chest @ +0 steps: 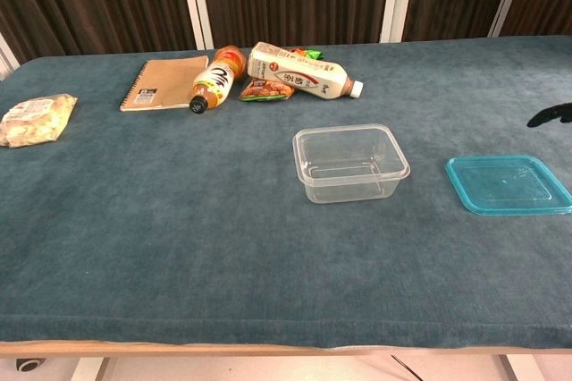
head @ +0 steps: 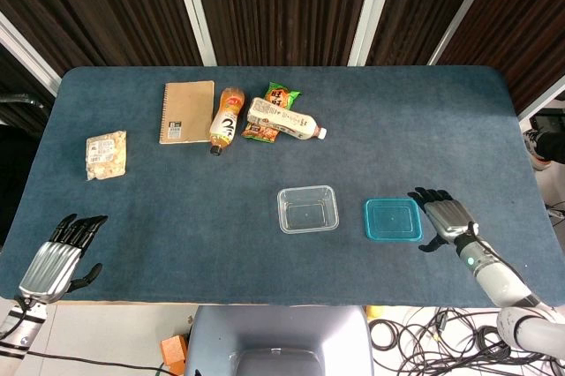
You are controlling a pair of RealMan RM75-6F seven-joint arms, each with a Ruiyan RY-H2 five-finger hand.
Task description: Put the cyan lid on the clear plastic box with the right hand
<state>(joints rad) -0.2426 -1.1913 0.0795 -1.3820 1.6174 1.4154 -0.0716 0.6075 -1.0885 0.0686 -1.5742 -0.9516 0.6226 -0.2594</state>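
The cyan lid lies flat on the tabletop in the lower right of the head view, apart from the clear plastic box that sits just to its left near the frame's lower middle, open side up; the right hand rests just beside the lid's right edge, holding nothing, its dark fingers spread a little and pointing toward the top of the frame, so the lid lies to the left of them and the box beyond it in the same direction; the lid is a rounded rectangle, its long axis running left to right in that view; the left hand sits at the far lower left, fingers together and empty, well away from both, so the right hand is plainly the nearer; in the chest view only a dark fingertip shows at the right edge; in the upper left, the bottle and the carton carry printed labels too small to read, as does the notebook.
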